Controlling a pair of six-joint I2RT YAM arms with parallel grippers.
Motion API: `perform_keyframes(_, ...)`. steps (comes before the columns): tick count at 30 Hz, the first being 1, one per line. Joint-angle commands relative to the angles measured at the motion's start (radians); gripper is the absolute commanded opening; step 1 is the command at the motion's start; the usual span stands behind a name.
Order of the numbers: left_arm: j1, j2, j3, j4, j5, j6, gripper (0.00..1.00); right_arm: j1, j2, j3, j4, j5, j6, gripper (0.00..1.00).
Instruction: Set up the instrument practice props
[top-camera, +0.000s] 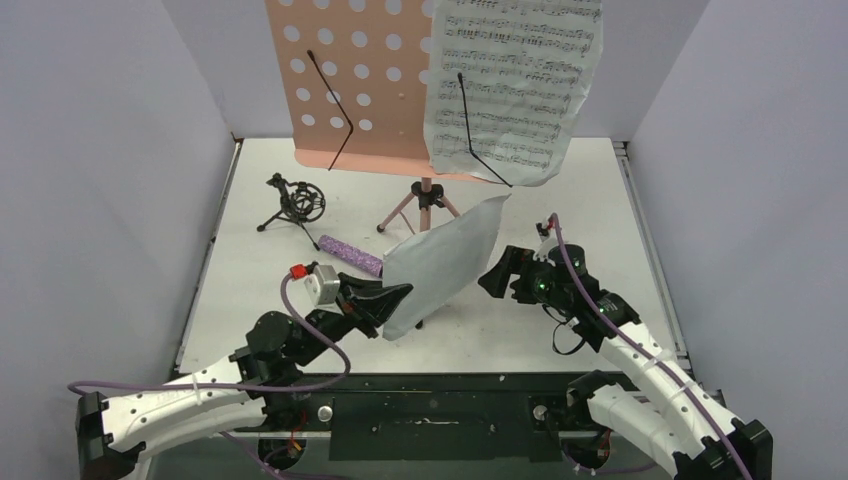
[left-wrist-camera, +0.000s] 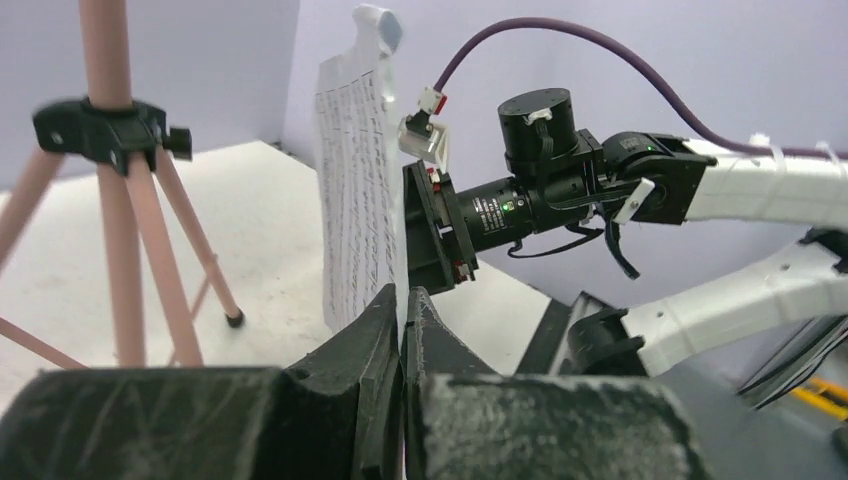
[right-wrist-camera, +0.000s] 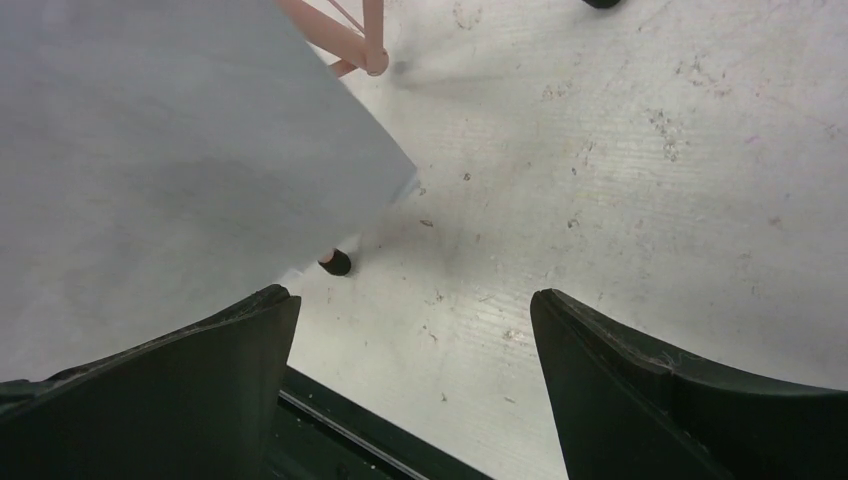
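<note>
Paper stood nearly upright over the middle of the table (top-camera: 600, 215): a loose sheet-music page (top-camera: 445, 260), pinched near the middle of its left edge by the left gripper (top-camera: 400, 296), whose jaws were shut tight on the sheet. In the left wrist view the printed staves showed on the face turned toward the stand, and the top edge curled over. The right gripper (top-camera: 500, 272) hung just beside the page's right edge, jaws spread wide with nothing between them; its own camera showed the blank back of the sheet above its left finger and bare tabletop in the gap. Behind the held page stood the pink music stand (top-camera: 340, 90), its perforated desk facing the arms. A second page (top-camera: 515, 80) lay against the right half of the desk under a black wire arm (top-camera: 470, 130). The purple microphone (top-camera: 350, 255) lay flat on the table between the stand's legs and the left gripper, one end hidden behind the held sheet. The black tripod mic holder (top-camera: 297, 203) stood at the left rear, near the microphone but apart from it.
</note>
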Motion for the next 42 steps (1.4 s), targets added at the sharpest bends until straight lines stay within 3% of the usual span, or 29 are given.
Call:
perform_keyframes(1,-0.009,-0.051,0.025,-0.115,0.086,0.263,0.0,-0.023,-0.028,-0.067,0.024,-0.029,0.095,0.9)
perform_keyframes(7,-0.027,-0.001,0.001,-0.211,0.09,0.327,0.0,-0.075,-0.062,-0.228,0.158,-0.253,0.233,0.9)
perform_keyframes(11,-0.078,0.077,-0.017,-0.216,0.044,0.396,0.0,-0.097,-0.086,-0.291,0.177,-0.322,0.305,0.9)
perform_keyframes(17,-0.203,0.157,-0.027,-0.22,-0.132,0.546,0.0,-0.1,-0.11,-0.385,0.331,-0.427,0.469,0.9)
perform_keyframes(23,-0.284,0.19,-0.029,-0.222,-0.279,0.649,0.0,-0.101,-0.105,-0.365,0.473,-0.469,0.541,0.9)
perform_keyframes(33,-0.346,0.162,-0.056,-0.169,-0.347,0.76,0.0,-0.1,-0.065,-0.268,0.483,-0.449,0.524,0.9)
perform_keyframes(38,-0.402,0.226,-0.032,-0.167,-0.419,0.828,0.0,-0.103,0.0,-0.308,0.631,-0.472,0.613,0.9)
perform_keyframes(42,-0.468,0.292,-0.016,-0.153,-0.516,0.886,0.0,-0.104,0.04,-0.263,0.592,-0.471,0.572,0.9)
